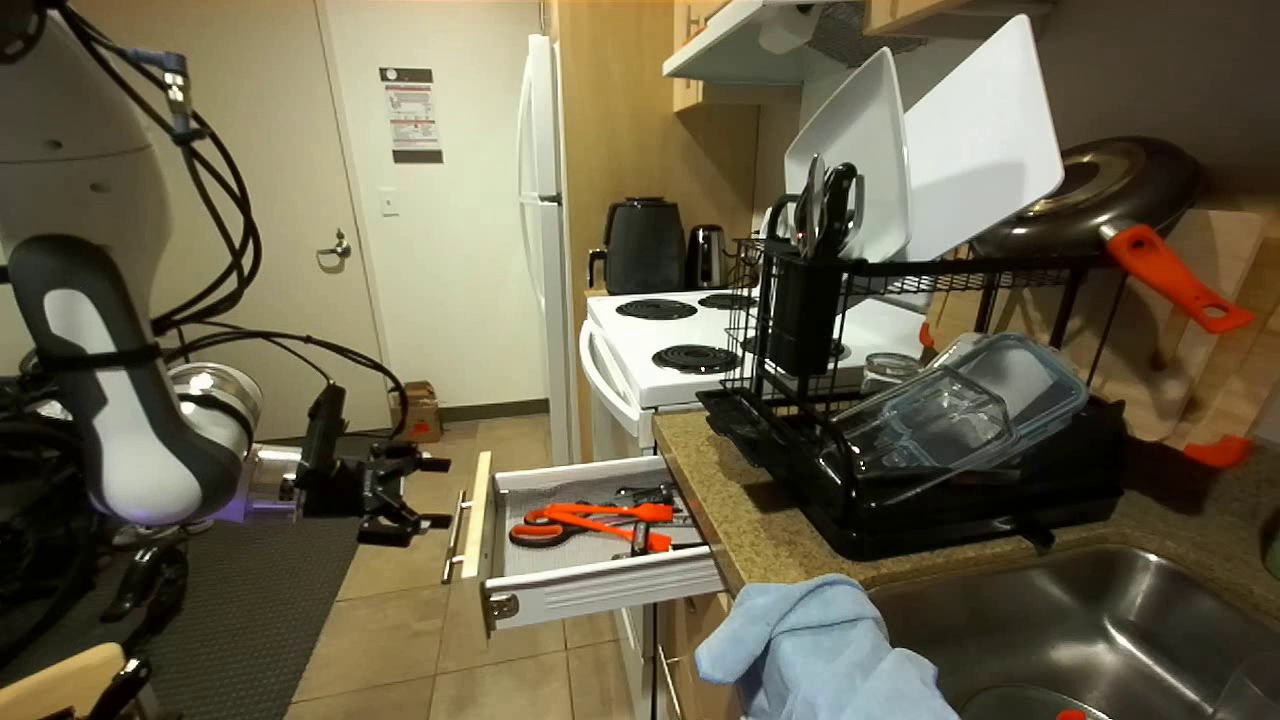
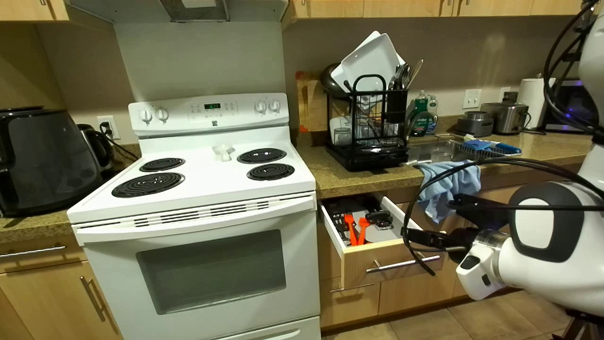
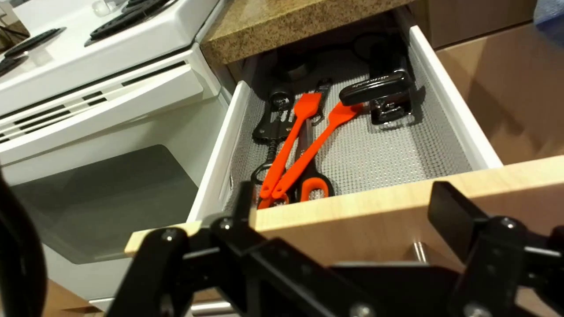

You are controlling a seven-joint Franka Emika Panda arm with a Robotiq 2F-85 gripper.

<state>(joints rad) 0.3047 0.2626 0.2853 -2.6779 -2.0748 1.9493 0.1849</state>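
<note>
Drawer (image 1: pixel 610 588) pulled out below counter (image 2: pixel 325 177), beside stove (image 2: pixel 203 189); end effector (image 1: pixel 437 493) spread wide near it. Wrist view shows two orange utensils (image 3: pixel 313 148) inside down to handle ends, which drawer front (image 2: pixel 394 253) hides in exterior view. Dish rack (image 1: pixel 950 525) in both exterior views only.

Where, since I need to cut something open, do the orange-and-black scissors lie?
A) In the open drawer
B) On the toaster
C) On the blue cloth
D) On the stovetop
A: the wrist view shows the scissors inside the open drawer, handle end toward its front.
</note>
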